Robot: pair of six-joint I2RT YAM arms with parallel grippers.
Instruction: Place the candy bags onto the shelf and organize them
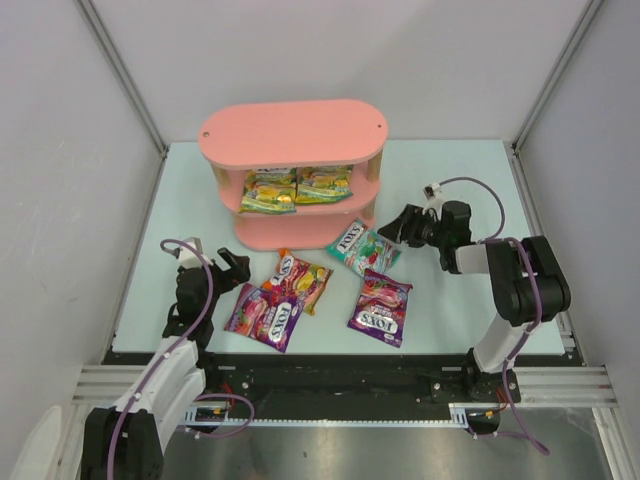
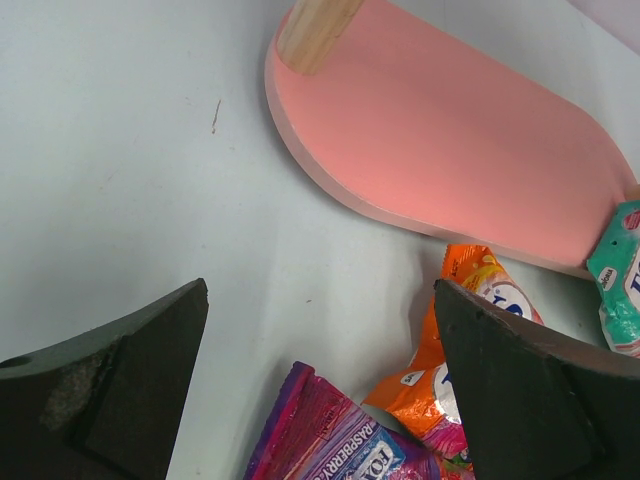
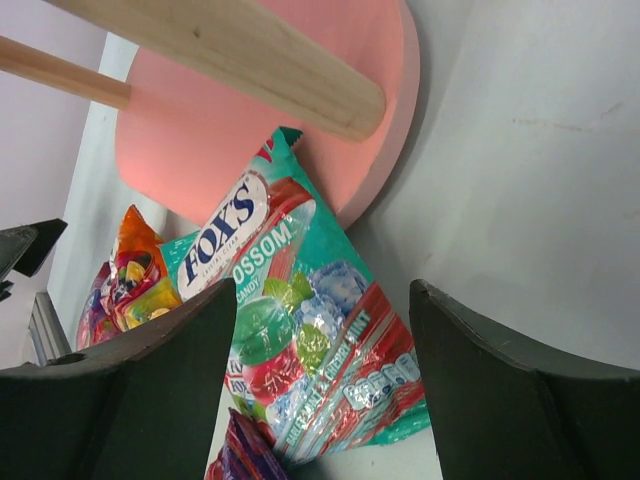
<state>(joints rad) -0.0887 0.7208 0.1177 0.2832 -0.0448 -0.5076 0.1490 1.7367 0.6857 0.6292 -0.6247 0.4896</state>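
We note two yellow-green glossy candy bags (image 1: pixel 270 190) side by side on middle board of pink three-tier oval shelf (image 1: pixel 290 130), far middle of pale desk (image 1: pixel 450 180): row begun. Loose before shelf: teal bag (image 1: pixel 362 248), red-orange bag (image 1: pixel 303 278), two purple bags (image 1: pixel 265 315). Our right hand (image 1: pixel 397 227) released, empty, facing teal bag; wooden post (image 3: pixel 250 55) may crowd approach. Our left hand (image 1: pixel 236 268) spread, empty, beside purple bag.

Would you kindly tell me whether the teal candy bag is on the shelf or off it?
Off it: the teal candy bag lies on the table in front of the shelf, one corner at its bottom board.
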